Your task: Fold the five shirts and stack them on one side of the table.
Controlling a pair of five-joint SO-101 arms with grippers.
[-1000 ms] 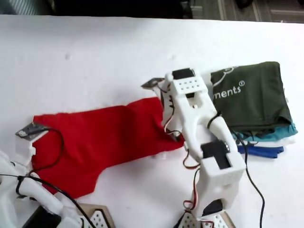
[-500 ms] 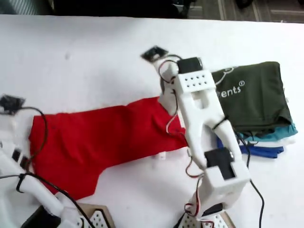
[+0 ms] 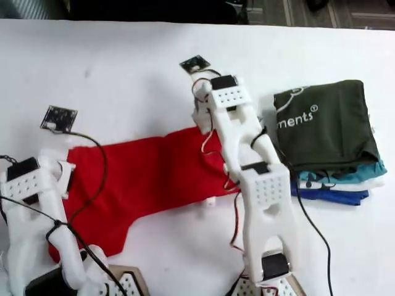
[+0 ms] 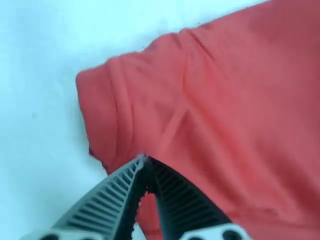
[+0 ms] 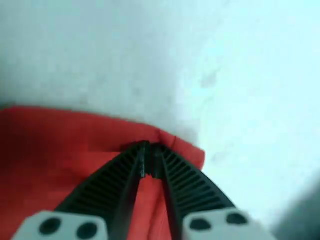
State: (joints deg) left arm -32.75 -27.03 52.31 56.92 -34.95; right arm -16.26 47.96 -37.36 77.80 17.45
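A red shirt (image 3: 142, 179) lies spread flat across the middle of the white table (image 3: 123, 68). My left gripper (image 3: 65, 174) is at the shirt's left end; in the left wrist view it (image 4: 145, 164) is shut on a pinch of the red shirt (image 4: 225, 110) near a folded hem. My right gripper (image 3: 201, 123) is at the far right corner of the shirt; in the right wrist view it (image 5: 149, 149) is shut on the edge of the red shirt (image 5: 45, 150). A stack of folded shirts, with a dark green shirt (image 3: 327, 123) on top, lies at the right.
Under the dark green shirt, teal (image 3: 365, 174), white and blue (image 3: 336, 197) folded layers stick out. The right arm's body (image 3: 262, 191) stands between the red shirt and the stack. Arm base plates (image 3: 126, 283) sit at the front edge. Loose cables hang along both arms.
The left arm has swung in from the table's left edge onto the shirt's left end. The right gripper rose, then came down at the shirt's far corner.
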